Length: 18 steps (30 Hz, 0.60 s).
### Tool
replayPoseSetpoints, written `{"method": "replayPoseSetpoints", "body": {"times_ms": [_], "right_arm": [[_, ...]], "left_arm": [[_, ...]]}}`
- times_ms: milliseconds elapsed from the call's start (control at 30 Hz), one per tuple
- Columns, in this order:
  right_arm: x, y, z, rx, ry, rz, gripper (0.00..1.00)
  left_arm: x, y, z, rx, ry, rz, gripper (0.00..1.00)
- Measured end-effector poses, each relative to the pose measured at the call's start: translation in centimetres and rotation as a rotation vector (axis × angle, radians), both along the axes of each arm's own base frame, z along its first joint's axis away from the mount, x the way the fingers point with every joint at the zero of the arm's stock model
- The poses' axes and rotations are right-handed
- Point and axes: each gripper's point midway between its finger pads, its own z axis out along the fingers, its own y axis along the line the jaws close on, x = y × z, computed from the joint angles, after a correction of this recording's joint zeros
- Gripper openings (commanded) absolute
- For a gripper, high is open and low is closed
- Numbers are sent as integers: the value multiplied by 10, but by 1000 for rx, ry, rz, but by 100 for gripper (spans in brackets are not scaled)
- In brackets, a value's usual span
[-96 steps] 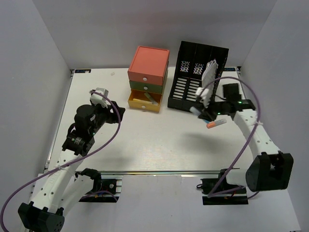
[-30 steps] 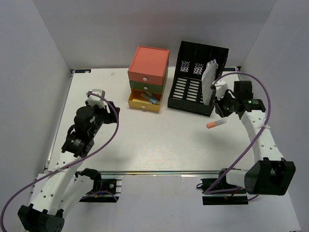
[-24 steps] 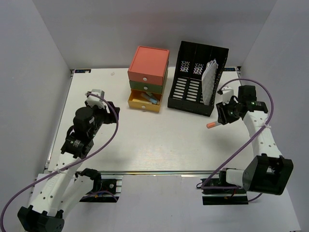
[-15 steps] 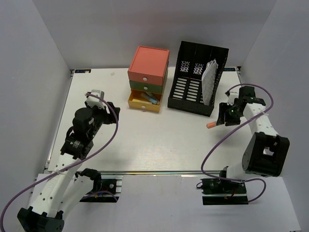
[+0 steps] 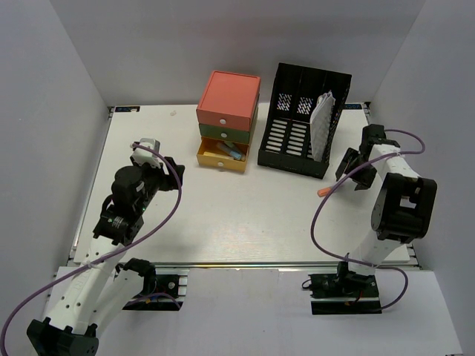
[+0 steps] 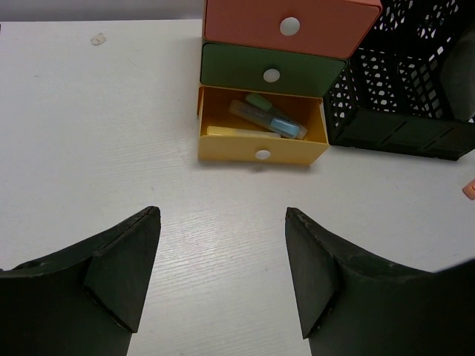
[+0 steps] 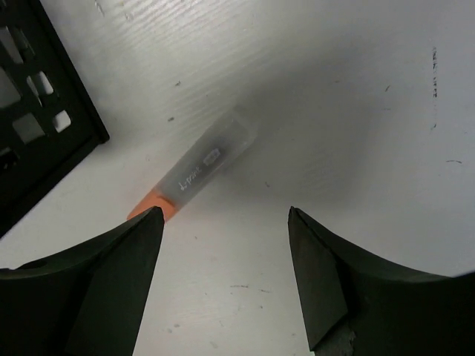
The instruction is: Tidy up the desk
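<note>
Desk [image 5: 245, 222]: white, spans the workspace under both arms. Left gripper [image 6: 221, 215]: fingers spread, empty, above desk. Right gripper [image 7: 224, 215]: fingers spread, empty, over marker [image 7: 200, 167] lying on desk. Far edge: drawer box [image 5: 228, 111], yellow drawer [image 6: 260, 152] open; rack [image 5: 297, 133] beside it.

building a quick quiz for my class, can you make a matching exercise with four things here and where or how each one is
Things:
1. yellow drawer
2. orange-capped tube
3. patterned sheet
4. right hand

Place or state:
A. standing in the black rack
B. open, holding nothing
C. pulled out, pens inside
D. lying on the desk beside the rack

Pairs: 1-C, 2-D, 3-A, 4-B
</note>
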Motion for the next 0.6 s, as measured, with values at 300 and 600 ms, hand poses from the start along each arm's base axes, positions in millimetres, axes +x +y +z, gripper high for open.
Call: {"method": "replayPoseSetpoints", "body": {"times_ms": [300, 600], "right_arm": [[28, -4, -15, 14, 7, -85, 73], [25, 6, -31, 37, 49, -88, 73]], "left_arm": [[2, 0, -3, 4, 10, 1, 77], [2, 0, -4, 6, 15, 2, 78]]}}
